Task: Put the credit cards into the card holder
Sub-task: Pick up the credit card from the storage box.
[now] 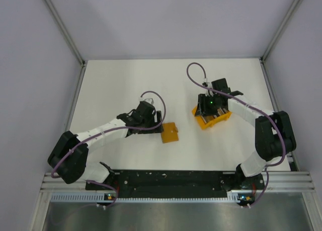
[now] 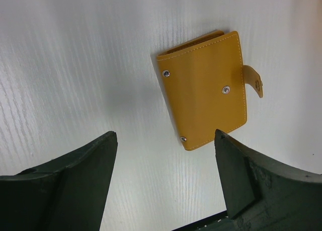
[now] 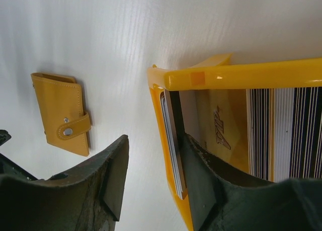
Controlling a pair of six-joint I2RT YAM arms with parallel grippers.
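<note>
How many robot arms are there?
2. The left arm reaches toward the mustard card holder; the right arm reaches to the orange bin. None seem hidden.

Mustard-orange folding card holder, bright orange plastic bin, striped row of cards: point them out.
Card holder (image 2: 204,92): left wrist view, cover centre.
Plastic bin (image 3: 241,75): right wrist view, top rim.
Row of cards (image 3: 294,135): right wrist view, card edges.

**No legible writing**

Nothing here reads clearly. The one mark that looks like lettering is a dark print on a tan panel inside the orange bin (image 3: 241,75), seen from the right wrist. Its slanted strokes are too blurred and partly hidden to make out as letters or a brand.
</note>
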